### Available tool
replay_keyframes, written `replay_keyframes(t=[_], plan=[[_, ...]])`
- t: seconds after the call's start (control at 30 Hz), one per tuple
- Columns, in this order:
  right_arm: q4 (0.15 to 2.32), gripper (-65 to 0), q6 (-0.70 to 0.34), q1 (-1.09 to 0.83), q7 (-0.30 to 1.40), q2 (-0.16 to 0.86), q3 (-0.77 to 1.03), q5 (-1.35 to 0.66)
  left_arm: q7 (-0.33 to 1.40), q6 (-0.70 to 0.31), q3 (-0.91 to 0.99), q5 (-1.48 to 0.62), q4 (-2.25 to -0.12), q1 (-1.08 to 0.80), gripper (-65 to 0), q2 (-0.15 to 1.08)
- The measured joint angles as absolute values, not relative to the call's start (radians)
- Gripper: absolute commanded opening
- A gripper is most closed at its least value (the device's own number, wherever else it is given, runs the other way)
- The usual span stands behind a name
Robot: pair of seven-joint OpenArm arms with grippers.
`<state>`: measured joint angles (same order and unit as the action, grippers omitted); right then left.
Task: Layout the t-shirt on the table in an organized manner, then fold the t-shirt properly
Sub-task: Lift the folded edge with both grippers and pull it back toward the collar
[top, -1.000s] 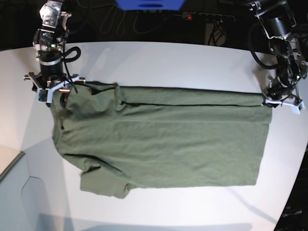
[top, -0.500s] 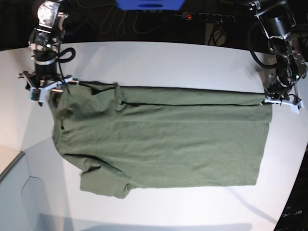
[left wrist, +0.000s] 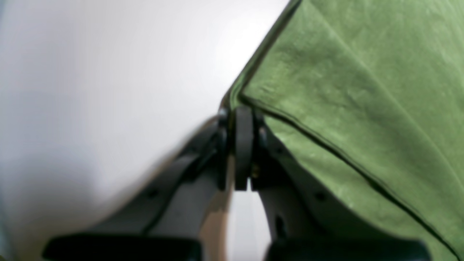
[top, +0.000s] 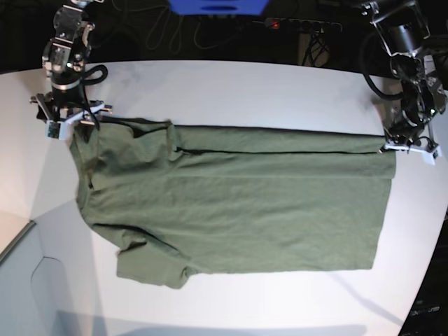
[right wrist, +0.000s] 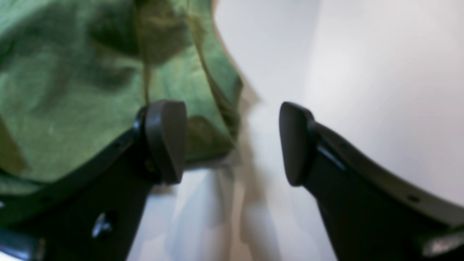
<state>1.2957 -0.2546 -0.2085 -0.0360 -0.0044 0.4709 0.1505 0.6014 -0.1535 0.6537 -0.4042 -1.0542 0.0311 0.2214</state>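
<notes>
We're looking at the table (top: 231,84), white, curved edge, taking up most of the base view. The shirt (top: 238,206) is lying flat across its middle, olive green, long axis running left-right in the base view. Its far long edge is folded over toward the near side in a narrow band, with a dark crease line running along it. The collar end is sitting at that view's left, with one sleeve sticking out toward the near left. The hem end is at that view's right.

The left gripper (top: 409,145) is sitting at the far hem corner, on the base view's right. In the left wrist view the left gripper (left wrist: 241,119) is showing jaws pressed together, with the tips right at the folded corner of the shirt (left wrist: 362,94). We're reading that as pinching the corner of the cloth, though the blur is hiding the contact itself.

The right gripper (top: 66,117) is hanging at the far collar-end corner, on the base view's left. In the right wrist view the right gripper (right wrist: 232,141) is standing wide, the shirt's corner reaching in between the jaws, beside bare table (right wrist: 362,65). The shirt (right wrist: 90,83) is lying bunched behind and beside one fingertip (right wrist: 166,139); whether that one is touching the cloth we can't tell.
</notes>
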Motion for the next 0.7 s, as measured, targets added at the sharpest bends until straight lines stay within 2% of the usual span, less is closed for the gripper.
replay_keyframes(t=[0.1, 0.17, 0.23, 0.37, 0.4, 0.57, 0.7], plan=[[1.242, -26.5, -0.254, -0.194, -0.038, 0.016, 0.477, 0.152, 0.601, -0.154, 0.654, -0.404, -1.054, 0.031, -65.0, 0.222], [1.209, -31.2, -0.254, -0.187, -0.045, 0.019, 0.477, 0.146, 0.601, -0.154, 0.654, -0.404, -1.054, 0.031, -65.0, 0.221], [1.188, -39.2, -0.255, -0.177, -0.050, 0.033, 0.472, 0.147, 0.602, -0.154, 0.654, -0.404, -1.054, 0.031, -65.0, 0.221], [1.173, -61.5, -0.255, -0.171, -0.054, 0.038, 0.472, 0.149, 0.603, -0.154, 0.654, -0.404, -1.054, 0.031, -65.0, 0.221], [1.173, -65.0, -0.255, -0.176, -0.055, 0.038, 0.471, 0.149, 0.606, -0.154, 0.654, -0.404, -1.054, 0.031, -65.0, 0.221], [1.190, -65.0, -0.256, -0.181, -0.045, 0.038, 0.473, 0.150, 0.613, -0.154, 0.654, -0.409, -1.064, 0.021, -65.0, 0.221], [1.303, -65.0, -0.320, -0.237, -0.029, 0.036, 0.478, 0.154, 0.639, -0.149, 0.653, -0.408, -1.173, -0.032, -65.0, 0.216]])
